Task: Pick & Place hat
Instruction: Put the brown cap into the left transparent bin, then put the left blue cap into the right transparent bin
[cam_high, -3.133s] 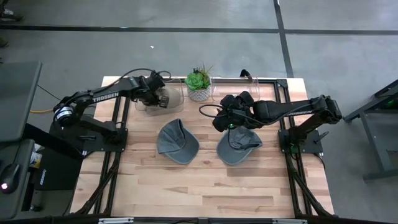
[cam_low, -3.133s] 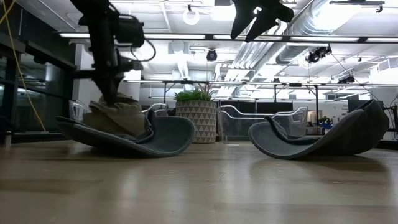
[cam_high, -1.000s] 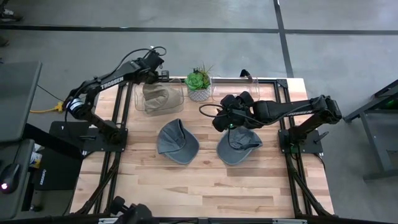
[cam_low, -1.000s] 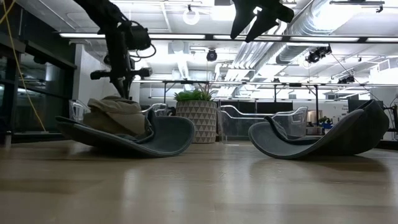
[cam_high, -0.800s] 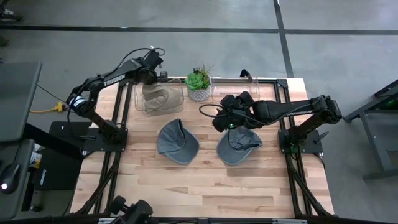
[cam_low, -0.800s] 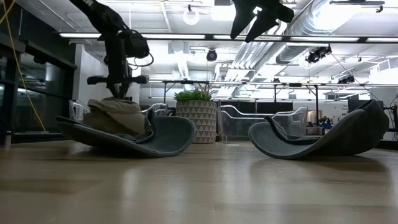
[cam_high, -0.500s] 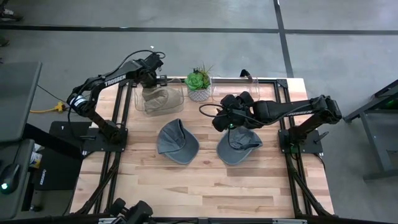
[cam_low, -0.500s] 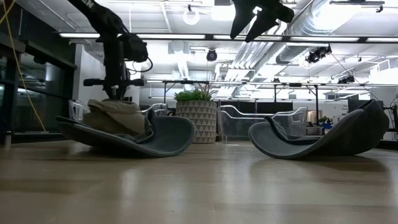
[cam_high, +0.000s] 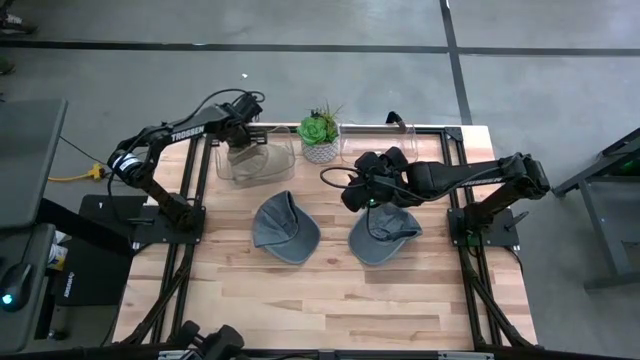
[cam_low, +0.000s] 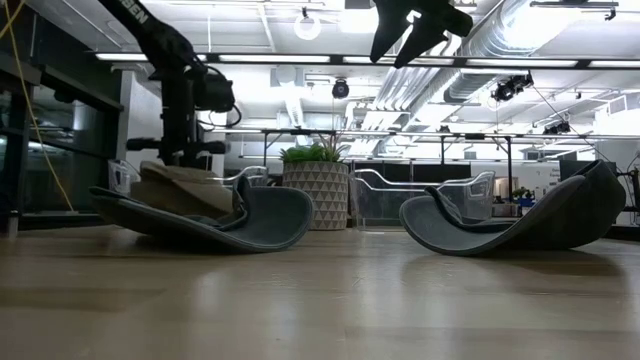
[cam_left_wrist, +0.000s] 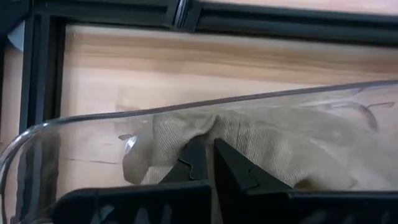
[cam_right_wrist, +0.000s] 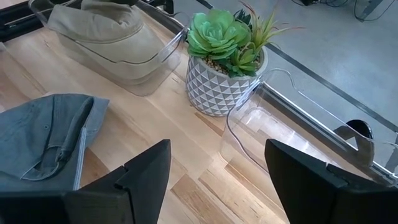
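Over clear bin (cam_high: 225, 165), L gripper (cam_left_wrist: 208, 158) fingers together above tan hat (cam_high: 250, 157), R gripper (cam_right_wrist: 217, 165) spread wide.

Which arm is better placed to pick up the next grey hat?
Probably the right. Its gripper hangs open high over the table, beyond the right grey hat. The left gripper, fingers shut, is over the tan hat in the clear bin at the table's far edge.

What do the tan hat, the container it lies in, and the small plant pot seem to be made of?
Tan hat: seems woven cotton-like cloth, matte; it folds softly and shows a fine weave.
Container: probably clear plastic, glossy; the wood shows through its walls and the rim catches light.
Plant pot: perhaps ceramic or concrete, matte white, with a raised triangle pattern; I cannot tell which.
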